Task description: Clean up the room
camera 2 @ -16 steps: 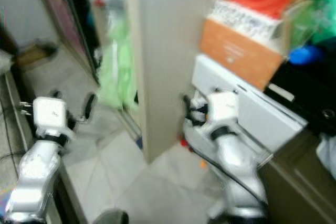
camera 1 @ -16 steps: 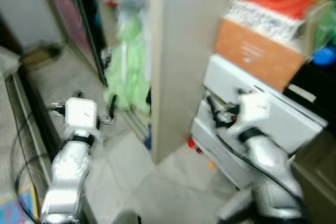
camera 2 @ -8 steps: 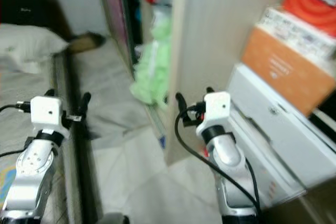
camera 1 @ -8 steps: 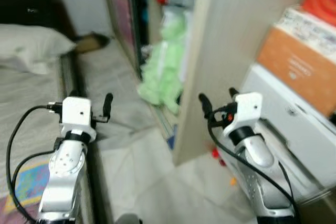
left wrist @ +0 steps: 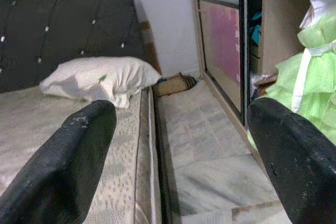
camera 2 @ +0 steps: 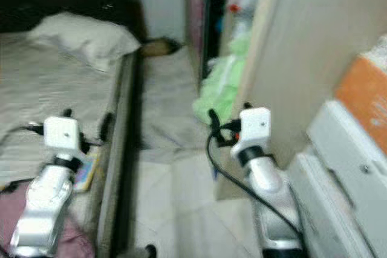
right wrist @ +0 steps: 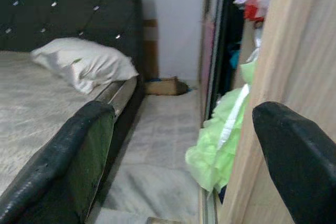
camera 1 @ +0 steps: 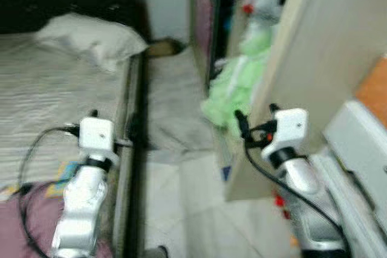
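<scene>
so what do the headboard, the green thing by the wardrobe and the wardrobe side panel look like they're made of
Headboard: dark padded leather or leatherette, judging by the button tufting and faint sheen; which one cannot be told.
Green thing: thin, gauzy fabric, probably a frilly dress, since it falls in soft folds with a white ribbon.
Wardrobe side panel: pale wood or wood-look laminate, matte, with fine straight grain lines.

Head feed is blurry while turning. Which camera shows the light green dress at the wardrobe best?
The right wrist view: the light green dress is sharp there, spilling out beside the wooden wardrobe panel. The left wrist view cuts it at the frame edge, behind a finger. Both eye views show it partly hidden behind the panel and blurred.
</scene>
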### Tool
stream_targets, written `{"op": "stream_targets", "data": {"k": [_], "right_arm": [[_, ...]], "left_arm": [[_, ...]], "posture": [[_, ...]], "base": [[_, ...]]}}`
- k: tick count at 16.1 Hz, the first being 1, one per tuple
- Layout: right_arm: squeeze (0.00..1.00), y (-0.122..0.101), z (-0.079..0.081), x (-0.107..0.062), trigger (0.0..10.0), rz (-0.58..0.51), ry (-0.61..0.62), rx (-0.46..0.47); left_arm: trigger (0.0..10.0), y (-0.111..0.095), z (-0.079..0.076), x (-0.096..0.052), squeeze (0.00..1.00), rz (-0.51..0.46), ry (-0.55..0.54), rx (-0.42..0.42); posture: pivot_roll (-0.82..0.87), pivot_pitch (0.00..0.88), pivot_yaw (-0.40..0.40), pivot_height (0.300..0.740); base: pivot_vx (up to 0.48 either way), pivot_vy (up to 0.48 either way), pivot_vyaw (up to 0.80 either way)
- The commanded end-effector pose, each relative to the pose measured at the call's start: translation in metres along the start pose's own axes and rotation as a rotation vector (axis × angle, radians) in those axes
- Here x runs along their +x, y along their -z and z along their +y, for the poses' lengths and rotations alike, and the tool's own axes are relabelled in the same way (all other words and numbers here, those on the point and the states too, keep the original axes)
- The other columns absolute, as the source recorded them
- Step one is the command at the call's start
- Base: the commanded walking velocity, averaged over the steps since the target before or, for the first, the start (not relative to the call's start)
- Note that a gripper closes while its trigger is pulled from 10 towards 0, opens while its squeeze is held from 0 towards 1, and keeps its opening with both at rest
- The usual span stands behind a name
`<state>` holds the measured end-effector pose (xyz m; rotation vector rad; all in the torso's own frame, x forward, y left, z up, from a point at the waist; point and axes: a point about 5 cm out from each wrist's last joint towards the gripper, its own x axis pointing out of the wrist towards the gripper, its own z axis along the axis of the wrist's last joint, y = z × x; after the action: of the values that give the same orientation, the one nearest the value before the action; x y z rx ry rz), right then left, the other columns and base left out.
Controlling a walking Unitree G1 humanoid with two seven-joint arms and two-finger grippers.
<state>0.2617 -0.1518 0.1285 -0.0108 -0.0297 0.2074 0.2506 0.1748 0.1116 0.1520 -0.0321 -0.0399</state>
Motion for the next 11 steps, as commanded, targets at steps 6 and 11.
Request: {"op": "stream_targets", "data": {"k": [6,11], "right_arm": [[0.0,-0.005,0.0009,0.0066,10.0,-0.019,-0.021,-0.006],[0.0,-0.0064,0.0001,0.0076,10.0,-0.027,-0.022,-0.009]], "left_arm": [[10.0,-0.0009,0.0069,-0.0038,0.0,-0.002,-0.022,0.001],[10.0,-0.0043,0.0045,0.0002,0.0,-0.016,-0.009,0.0]], "posture": [[-0.03,0.0,-0.051,0.74],[-0.03,0.0,-0.049,0.74]], "base": [[0.0,0.0,0.8],[0.0,0.0,0.8]]}}
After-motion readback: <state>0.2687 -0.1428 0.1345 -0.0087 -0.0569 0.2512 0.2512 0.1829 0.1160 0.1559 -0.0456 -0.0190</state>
